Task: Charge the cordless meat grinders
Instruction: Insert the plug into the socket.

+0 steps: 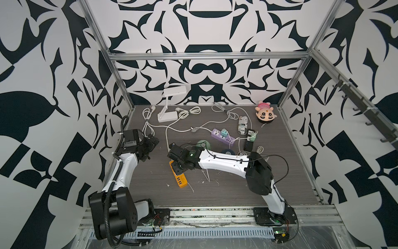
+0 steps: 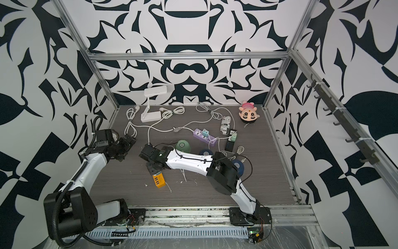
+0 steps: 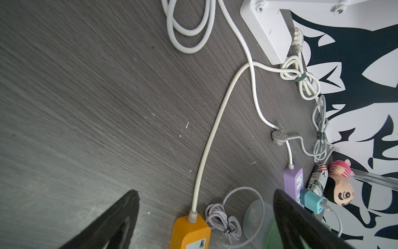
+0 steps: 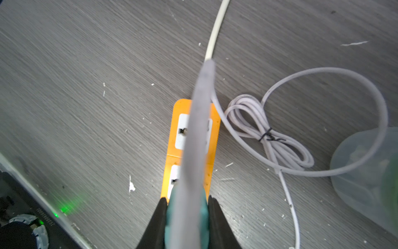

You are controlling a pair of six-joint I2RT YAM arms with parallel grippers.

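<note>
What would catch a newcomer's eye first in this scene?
Black-and-white patterned walls surround the cell on every side. On the dark table, a pink plush toy sits in the far right corner and an orange power strip lies near the middle, with the right gripper shut on a teal charger plug over it.

With the back wall as your twelve o'clock, a white folding desk lamp [image 1: 167, 117] stands at eleven and a pink cartoon-face plush toy [image 1: 266, 113] sits in the one-o'clock corner. A purple plastic power strip [image 1: 217, 134] lies just past centre at twelve, a black power strip [image 1: 248, 144] at two and an orange power strip [image 1: 180, 180] at seven. Loose white cords [image 1: 191, 111] trail across the dark wood-grain tabletop [image 1: 237, 194].
</note>
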